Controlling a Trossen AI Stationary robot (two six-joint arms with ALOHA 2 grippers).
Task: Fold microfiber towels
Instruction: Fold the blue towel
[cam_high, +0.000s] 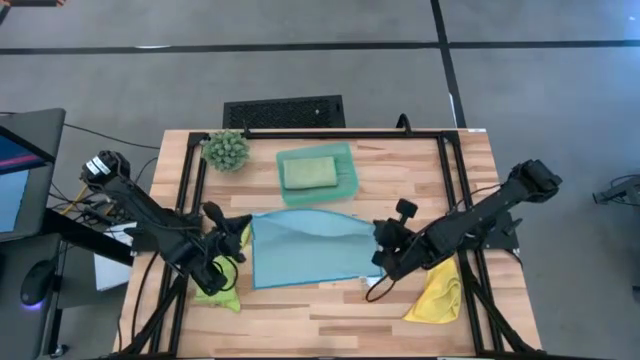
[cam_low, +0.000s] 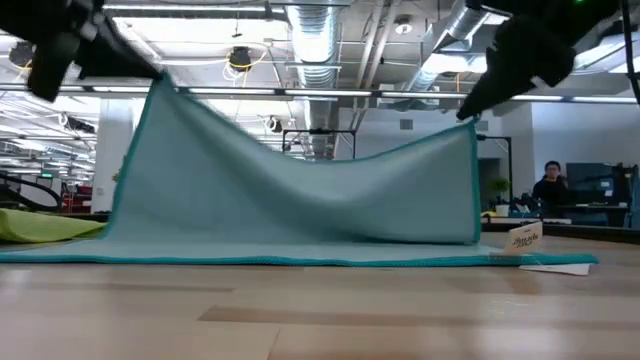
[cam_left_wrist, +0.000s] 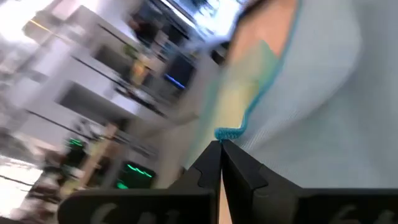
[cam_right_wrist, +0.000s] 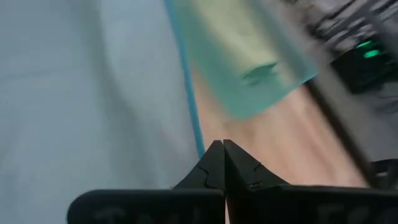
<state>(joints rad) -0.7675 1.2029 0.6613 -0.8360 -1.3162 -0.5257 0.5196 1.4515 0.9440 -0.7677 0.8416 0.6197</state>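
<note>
The light blue towel (cam_high: 305, 250) lies mid-table, its near part flat on the wood. Its two far corners are raised, and the edge between them sags (cam_low: 310, 160). My left gripper (cam_high: 247, 232) is shut on the towel's far left corner and my right gripper (cam_high: 379, 238) on its far right corner. The lime green towel (cam_high: 218, 298) lies under my left arm. The yellow towel (cam_high: 437, 295) lies crumpled at the near right. The pale sage green towel (cam_high: 309, 171) rests folded in the teal tray (cam_high: 348, 178). My left gripper pinches the towel's far left corner (cam_left_wrist: 229, 134) between its two shut fingers, on the teal hem. The corner (cam_low: 158, 82) is held high above the table and the cloth slopes down from it to the part lying flat. My right gripper pinches the towel's far right corner at the teal hem (cam_right_wrist: 198, 148) between its two shut fingers. The corner (cam_low: 470, 125) is held up, lower than the left one, and the side edge hangs about straight down to the table.
A spiky green plant ball (cam_high: 227, 150) stands at the far left, next to the teal tray. Black frame rails (cam_high: 448, 180) run along the table's left and right sides. A small white card (cam_low: 522, 238) lies by the towel's right edge. Bare wood shows along the near edge.
</note>
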